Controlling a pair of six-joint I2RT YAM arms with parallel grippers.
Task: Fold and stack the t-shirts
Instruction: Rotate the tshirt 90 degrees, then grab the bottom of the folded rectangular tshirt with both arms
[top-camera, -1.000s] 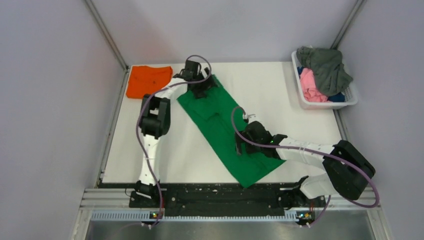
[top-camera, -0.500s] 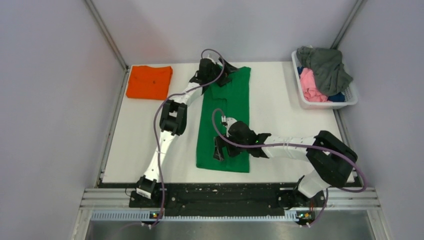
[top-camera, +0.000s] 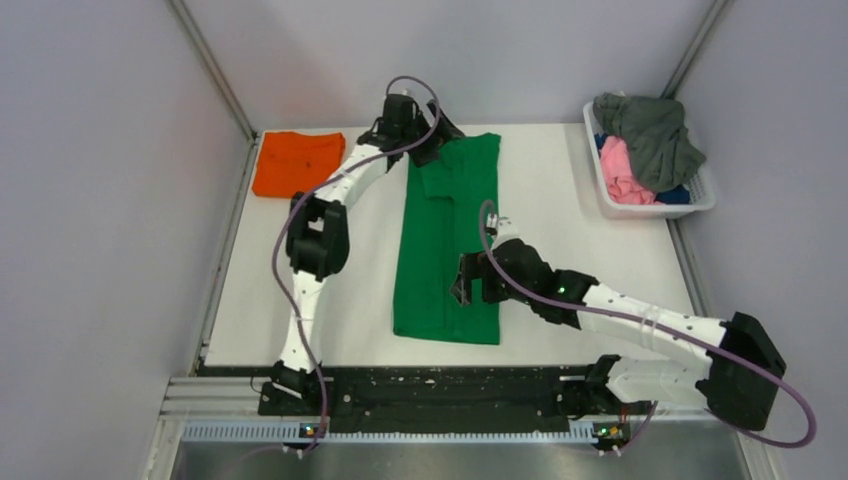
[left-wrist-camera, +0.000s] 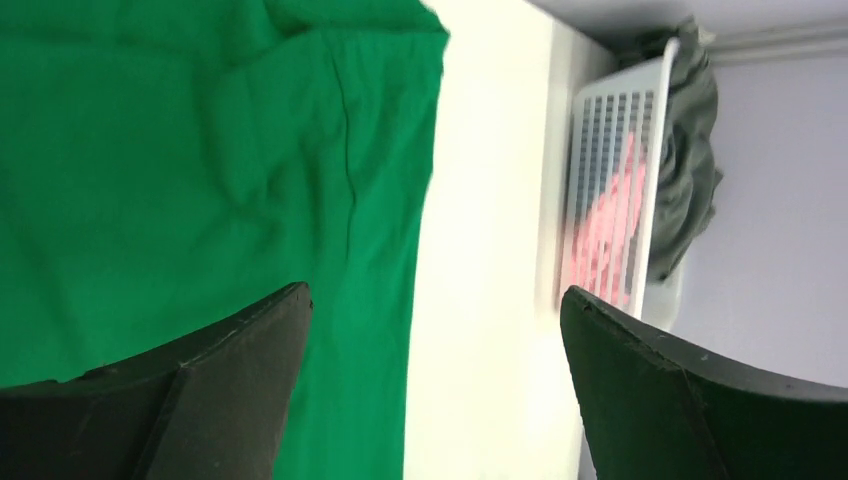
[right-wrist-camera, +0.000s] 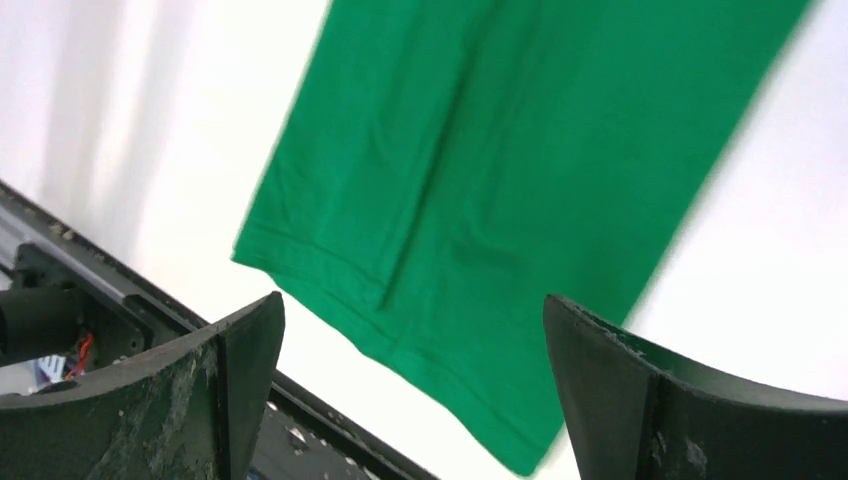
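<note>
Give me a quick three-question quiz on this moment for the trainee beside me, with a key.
1. True or false: the orange tee lies on top of the green tee.
2. In the top view, where does the basket stand? A) far right corner B) near left corner C) centre
3. Fill in: the left gripper and the right gripper are both ____, holding nothing.
Key: 1 false, they lie apart; 2 A; 3 open.
</note>
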